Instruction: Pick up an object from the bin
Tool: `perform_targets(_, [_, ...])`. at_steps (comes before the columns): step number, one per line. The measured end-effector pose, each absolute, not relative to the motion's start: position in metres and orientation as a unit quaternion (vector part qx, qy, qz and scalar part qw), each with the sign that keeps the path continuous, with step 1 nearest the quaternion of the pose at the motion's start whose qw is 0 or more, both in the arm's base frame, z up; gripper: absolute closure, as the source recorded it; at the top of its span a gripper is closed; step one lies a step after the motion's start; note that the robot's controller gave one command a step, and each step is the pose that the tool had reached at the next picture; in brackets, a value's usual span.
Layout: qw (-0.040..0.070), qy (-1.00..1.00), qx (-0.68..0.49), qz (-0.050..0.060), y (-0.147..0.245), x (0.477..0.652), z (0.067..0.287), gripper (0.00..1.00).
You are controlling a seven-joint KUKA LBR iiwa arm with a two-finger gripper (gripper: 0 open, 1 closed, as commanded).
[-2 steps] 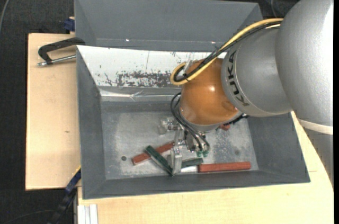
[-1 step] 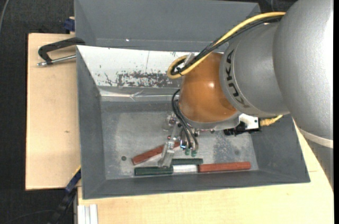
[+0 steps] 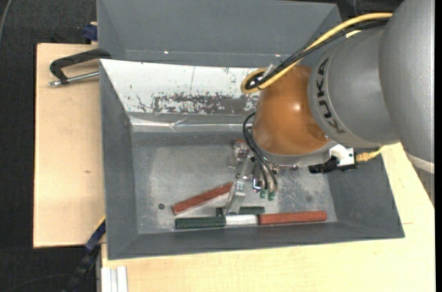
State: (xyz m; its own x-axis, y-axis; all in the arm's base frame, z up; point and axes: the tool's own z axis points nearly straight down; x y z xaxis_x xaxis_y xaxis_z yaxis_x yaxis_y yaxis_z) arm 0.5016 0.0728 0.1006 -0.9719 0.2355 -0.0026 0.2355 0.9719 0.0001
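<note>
Gripper (image 3: 238, 199) lowered onto slim red-brown stick (image 3: 200, 201), near matte green marker (image 3: 199, 222); claw opening cannot be told.

Along the bin's (image 3: 117, 166) lower wall lie, end to end, a left pen (image 3: 199, 222), a middle pen (image 3: 239, 219) and a right pen (image 3: 293, 217). A slanted stick (image 3: 202, 200) lies just above the left one (claw (image 3: 239, 195) at its right end).

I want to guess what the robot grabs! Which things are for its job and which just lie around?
Job: gripper, brown stick nearest it, grey bin.
Lying about: green stick, white piece, red stick, all in a row.
</note>
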Motion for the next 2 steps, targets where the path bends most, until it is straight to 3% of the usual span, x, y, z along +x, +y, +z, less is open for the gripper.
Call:
perform_targets(1, [-0.001,0.999,0.039,0.001,0.116,0.499,0.070,0.00])
perform_targets(2, [0.000,1.000,0.025,-0.001,0.059,0.501,0.071,0.00])
